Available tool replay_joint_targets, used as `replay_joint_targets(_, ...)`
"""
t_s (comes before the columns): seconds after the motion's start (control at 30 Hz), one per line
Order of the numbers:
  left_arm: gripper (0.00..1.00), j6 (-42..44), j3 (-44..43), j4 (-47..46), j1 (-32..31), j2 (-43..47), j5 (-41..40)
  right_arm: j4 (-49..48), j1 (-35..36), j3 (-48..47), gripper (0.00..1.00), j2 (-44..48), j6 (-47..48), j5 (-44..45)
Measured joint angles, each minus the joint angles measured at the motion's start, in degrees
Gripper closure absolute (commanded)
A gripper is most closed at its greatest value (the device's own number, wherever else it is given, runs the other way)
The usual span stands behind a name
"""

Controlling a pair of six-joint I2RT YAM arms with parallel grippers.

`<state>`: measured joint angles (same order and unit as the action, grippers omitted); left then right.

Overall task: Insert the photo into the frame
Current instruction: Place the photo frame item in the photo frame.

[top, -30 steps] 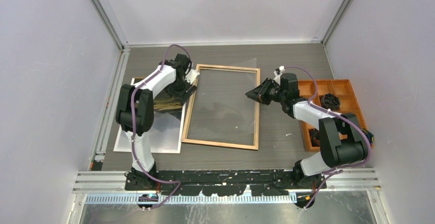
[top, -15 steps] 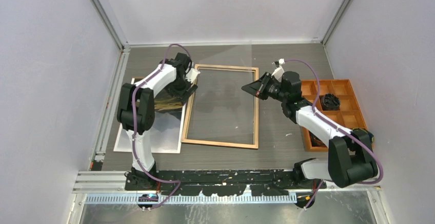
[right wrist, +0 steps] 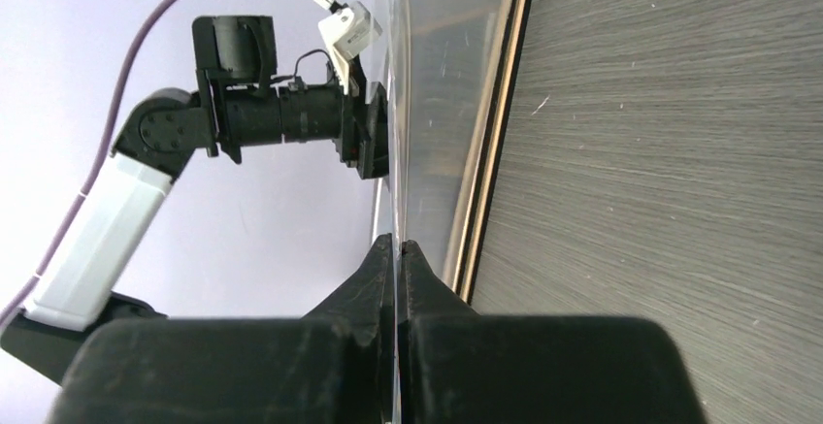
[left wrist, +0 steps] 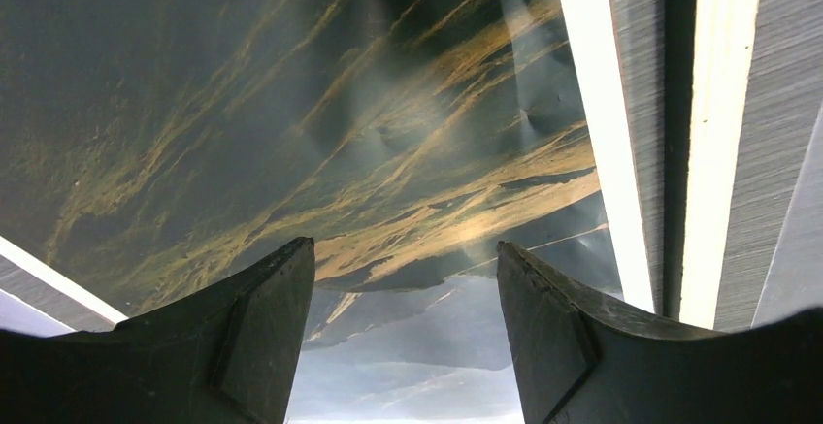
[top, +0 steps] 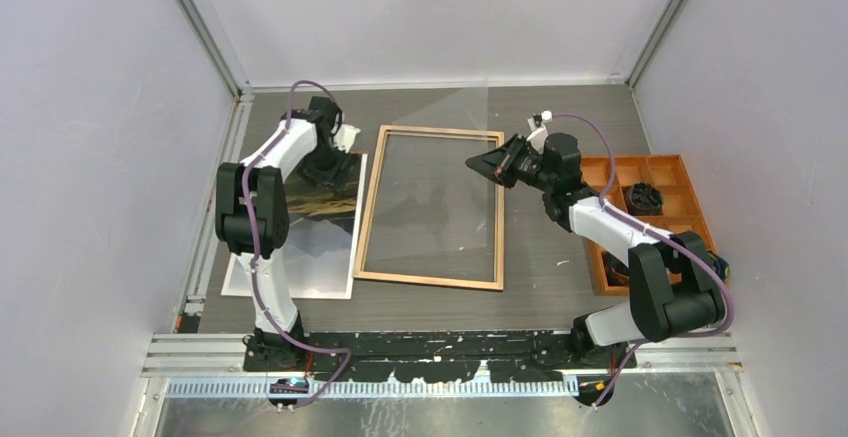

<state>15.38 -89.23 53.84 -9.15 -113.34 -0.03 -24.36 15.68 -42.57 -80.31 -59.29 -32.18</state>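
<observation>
Right fingers [right wrist: 374, 283] pinch shut on the clear pane [right wrist: 442, 75], held tilted above the frame [top: 366, 217] mid-tabletop [top: 540, 257]. Left fingers [left wrist: 262, 337], spread and empty, hover over the photo [top: 335, 195] by the left edge, not yet inserted.

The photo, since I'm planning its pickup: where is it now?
Top view: the photo lies flat on the left, beside the frame, under the open left gripper.

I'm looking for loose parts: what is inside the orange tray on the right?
The orange tray holds one dark item in one compartment. The right arm covers its near left compartments, so their contents cannot be seen.
</observation>
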Motion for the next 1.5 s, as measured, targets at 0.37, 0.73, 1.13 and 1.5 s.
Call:
replay_joint_targets(0.37,0.3,0.0,0.24,-0.35,0.17,1.14,0.35,-6.34,0.0,-0.55,0.99,-1.6,-7.28,-0.5)
replay_joint_targets(0.73,0.3,0.04,2.14,-0.5,0.28,1.33,0.31,-11.8,0.0,2.38,0.99,-9.22,-5.99,-0.35)
replay_joint_targets(1.13,0.3,0.13,4.74,-2.05,-0.04,1.84,-0.22,-13.4,-0.04,4.94,0.99,-11.69,-5.07,0.2)
replay_joint_targets(1.5,0.3,0.22,5.33,-3.23,-2.16,1.84,-2.01,-12.85,-1.29,7.41,0.99,-11.67,-2.71,0.61)
